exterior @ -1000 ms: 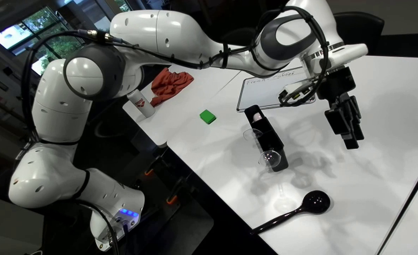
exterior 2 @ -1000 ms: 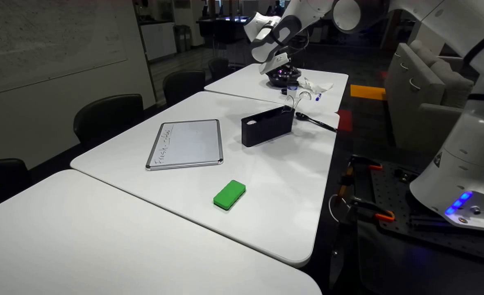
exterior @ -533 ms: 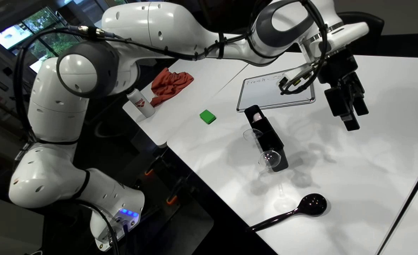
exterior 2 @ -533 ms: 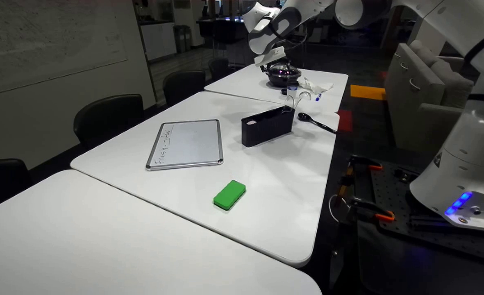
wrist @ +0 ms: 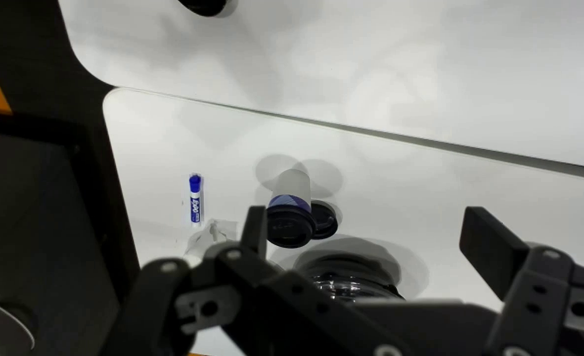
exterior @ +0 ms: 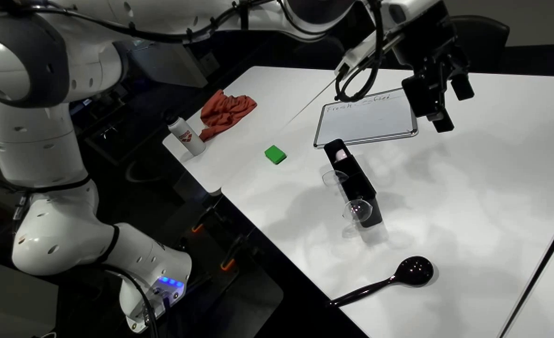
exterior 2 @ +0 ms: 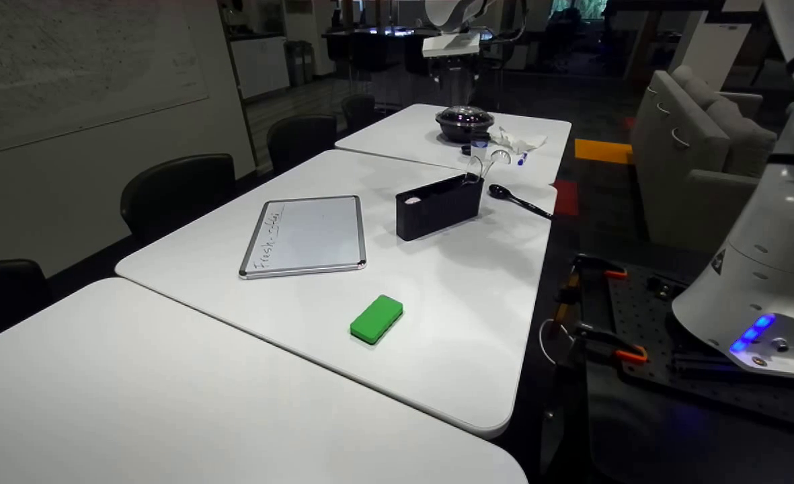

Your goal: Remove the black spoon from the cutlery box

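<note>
The black spoon (exterior: 414,271) lies flat on the white table, its handle reaching the table's edge; it shows in both exterior views (exterior 2: 501,193). A dark rounded end of it shows at the top of the wrist view (wrist: 205,6). The cutlery box (exterior: 354,180), narrow and black, stands upright, apart from the spoon (exterior 2: 439,210). Clear spoons (exterior: 357,210) stick out of it. My gripper (exterior: 452,107) is raised high above the table, away from both. In the wrist view my gripper (wrist: 366,230) is open, with nothing between its fingers.
A whiteboard (exterior: 368,119) and a green eraser (exterior: 275,154) lie on the table. A red cloth (exterior: 225,112) and white bottle (exterior: 187,136) are farther off. A lidded cup (wrist: 291,207), blue marker (wrist: 195,198) and dark pot (exterior 2: 464,124) are on the adjoining table.
My gripper has risen well away from the table, and its fingers look wider apart. The black spoon shifted slightly toward the table edge, then stayed still. The cutlery box has not moved.
</note>
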Robot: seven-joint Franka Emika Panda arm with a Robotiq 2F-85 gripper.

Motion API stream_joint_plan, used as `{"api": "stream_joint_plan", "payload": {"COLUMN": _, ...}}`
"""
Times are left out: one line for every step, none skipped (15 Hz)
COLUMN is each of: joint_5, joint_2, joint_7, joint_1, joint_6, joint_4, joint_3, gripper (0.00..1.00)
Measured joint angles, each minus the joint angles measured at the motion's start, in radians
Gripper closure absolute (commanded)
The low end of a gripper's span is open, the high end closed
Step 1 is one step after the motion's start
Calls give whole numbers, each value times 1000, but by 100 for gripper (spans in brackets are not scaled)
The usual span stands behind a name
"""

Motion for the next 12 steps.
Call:
{"api": "stream_joint_plan", "payload": {"joint_5": 4, "joint_2": -47, "joint_7": 0, "joint_1": 4, "joint_6": 23, "joint_4": -43, "joint_3": 0, "gripper": 0}}
{"api": "stream_joint_plan", "payload": {"joint_5": 4, "joint_2": -94, "joint_7": 0, "joint_1": 9, "joint_6": 45, "joint_4": -87, "joint_3": 0, "gripper": 0}}
{"api": "stream_joint_plan", "payload": {"joint_5": 4, "joint_2": -142, "joint_7": 0, "joint_1": 14, "joint_6": 65, "joint_4": -132, "joint_3": 0, "gripper": 0}}
{"api": "stream_joint_plan", "payload": {"joint_5": 3, "joint_2": -191, "joint_7": 0, "joint_1": 21, "joint_6": 83, "joint_4": -179, "joint_3": -1, "gripper": 0}}
{"api": "stream_joint_plan", "payload": {"joint_5": -1, "joint_2": -236, "joint_7": 0, "joint_1": 29, "joint_6": 99, "joint_4": -223, "joint_3": -2, "gripper": 0}}
{"api": "stream_joint_plan", "payload": {"joint_5": -9, "joint_2": -282, "joint_7": 1, "joint_1": 35, "joint_6": 113, "joint_4": -268, "joint_3": -1, "gripper": 0}}
{"api": "stream_joint_plan", "payload": {"joint_5": -20, "joint_2": -328, "joint_7": 3, "joint_1": 41, "joint_6": 124, "joint_4": -314, "joint_3": 0, "gripper": 0}}
{"api": "stream_joint_plan", "payload": {"joint_5": -34, "joint_2": -373, "joint_7": 5, "joint_1": 46, "joint_6": 135, "joint_4": -361, "joint_3": 1, "gripper": 0}}
{"api": "stream_joint_plan", "payload": {"joint_5": -48, "joint_2": -416, "joint_7": 7, "joint_1": 48, "joint_6": 146, "joint_4": -406, "joint_3": 4, "gripper": 0}}
{"api": "stream_joint_plan", "payload": {"joint_5": -56, "joint_2": -454, "joint_7": 7, "joint_1": 48, "joint_6": 155, "joint_4": -448, "joint_3": 8, "gripper": 0}}
{"api": "stream_joint_plan", "payload": {"joint_5": -61, "joint_2": -486, "joint_7": 7, "joint_1": 48, "joint_6": 160, "joint_4": -482, "joint_3": 12, "gripper": 0}}
{"api": "stream_joint_plan", "payload": {"joint_5": -67, "joint_2": -510, "joint_7": 7, "joint_1": 48, "joint_6": 162, "joint_4": -506, "joint_3": 14, "gripper": 0}}
